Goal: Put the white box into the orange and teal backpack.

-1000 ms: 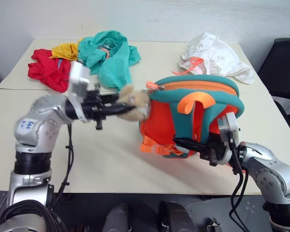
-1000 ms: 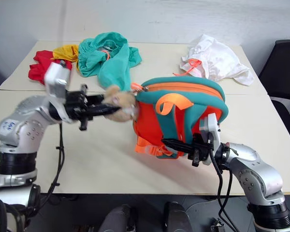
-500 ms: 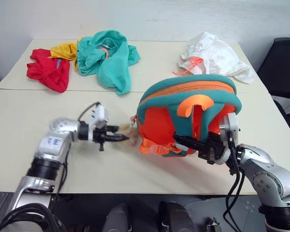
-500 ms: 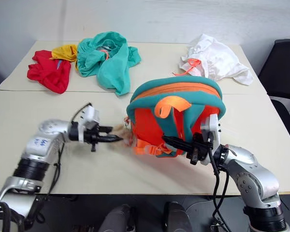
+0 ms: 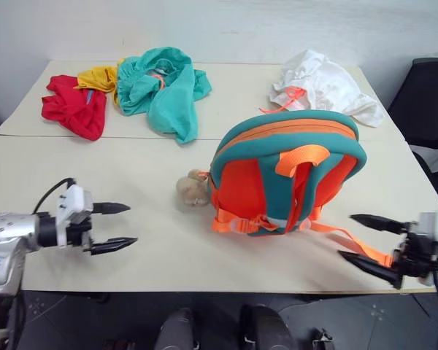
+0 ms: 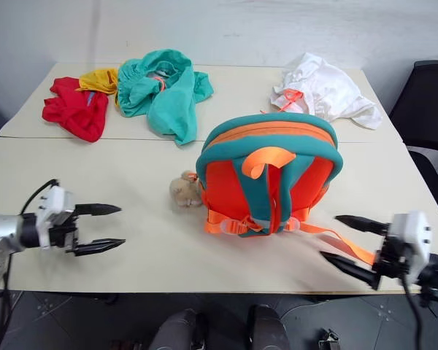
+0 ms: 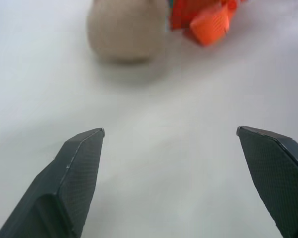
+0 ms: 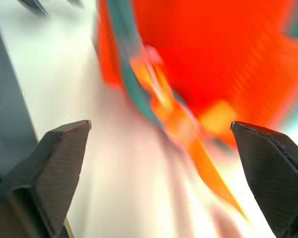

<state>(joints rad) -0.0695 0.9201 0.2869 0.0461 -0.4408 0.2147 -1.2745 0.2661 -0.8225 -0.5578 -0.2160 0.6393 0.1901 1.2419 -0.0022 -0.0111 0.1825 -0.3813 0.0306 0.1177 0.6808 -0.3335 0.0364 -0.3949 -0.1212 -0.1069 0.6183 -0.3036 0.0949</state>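
While both arms sit low at the near edge of the surface, I read the left pincer as released: its two black fingers stand wide apart with nothing between them, hovering over bare surface well apart from the backpack. The left wrist view confirms this, with the tan plush hamster and an orange strap end ahead of the spread fingertips.

The right pincer is likewise released, fingers splayed and empty, near the front right edge. A loose orange strap trails from the backpack's base toward it and ends between the two fingers; I cannot tell whether it touches either one. The right wrist view is blurred, showing orange and teal fabric beyond the parted fingers.

The orange and teal backpack stands upright in the middle of the surface, strap side facing me, orange handle arched at the top, zip line along the crown apparently shut. The plush hamster lies on the surface just beside its left lower corner, touching it.

I cannot find the white box from here; I cannot tell if it is inside the backpack.

Along the far side lie a red garment, a yellow cloth, a teal garment, and a white cloth with an orange cord.
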